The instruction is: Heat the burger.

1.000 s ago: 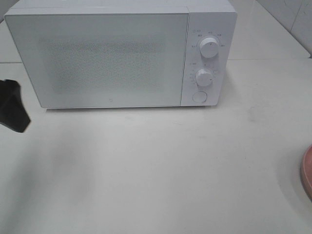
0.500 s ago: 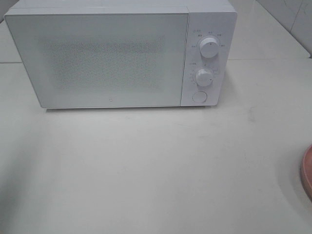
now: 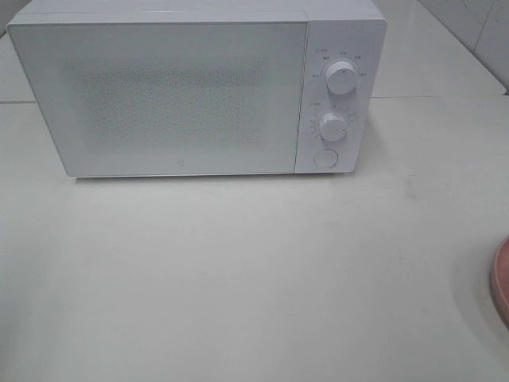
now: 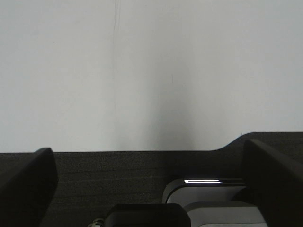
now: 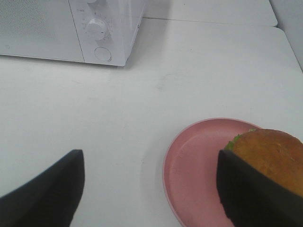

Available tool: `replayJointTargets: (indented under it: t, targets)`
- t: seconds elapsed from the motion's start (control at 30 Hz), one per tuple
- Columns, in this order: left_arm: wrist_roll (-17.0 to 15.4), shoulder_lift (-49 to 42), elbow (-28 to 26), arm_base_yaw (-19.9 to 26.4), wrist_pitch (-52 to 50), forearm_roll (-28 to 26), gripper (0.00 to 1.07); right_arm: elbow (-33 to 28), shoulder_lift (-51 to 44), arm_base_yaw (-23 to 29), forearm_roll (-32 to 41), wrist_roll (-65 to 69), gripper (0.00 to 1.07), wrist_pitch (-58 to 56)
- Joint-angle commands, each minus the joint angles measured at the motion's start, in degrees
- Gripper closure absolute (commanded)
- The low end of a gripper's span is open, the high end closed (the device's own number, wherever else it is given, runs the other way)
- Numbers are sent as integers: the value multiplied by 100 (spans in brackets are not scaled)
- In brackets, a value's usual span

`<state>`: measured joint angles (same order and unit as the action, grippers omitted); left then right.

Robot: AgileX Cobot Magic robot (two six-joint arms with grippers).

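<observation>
Burger off to my right fingers' side

My right fingers [image 5: 150,189] gape empty; the burger [image 5: 270,158] sits beside one fingertip; left fingers [image 4: 147,184] released, well apart.

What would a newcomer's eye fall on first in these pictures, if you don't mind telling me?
The big white microwave at the back of the table dominates, its door shut and two round dials on its right panel. Next comes the pink plate off to the right, carrying the burger, with the right gripper open above it.
</observation>
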<state>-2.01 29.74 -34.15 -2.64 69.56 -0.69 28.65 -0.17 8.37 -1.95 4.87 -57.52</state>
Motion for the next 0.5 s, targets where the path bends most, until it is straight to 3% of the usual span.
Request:
replayJointTargets:
  t: [0.03,0.27,0.33,0.5]
  targets:
    - [-17,-453,212,6,-252,23,9,-11,-172,-34,11,-40,32,40]
    - [0,-1409,407,6,-716,29,9,-11,-172,-34,11,-40,32,40]
    - [52,-2080,453,6,-814,23,9,-11,-172,-34,11,-40,32,40]
    - [57,-2544,453,6,-819,6,9,-11,-172,-34,11,-40,32,40]
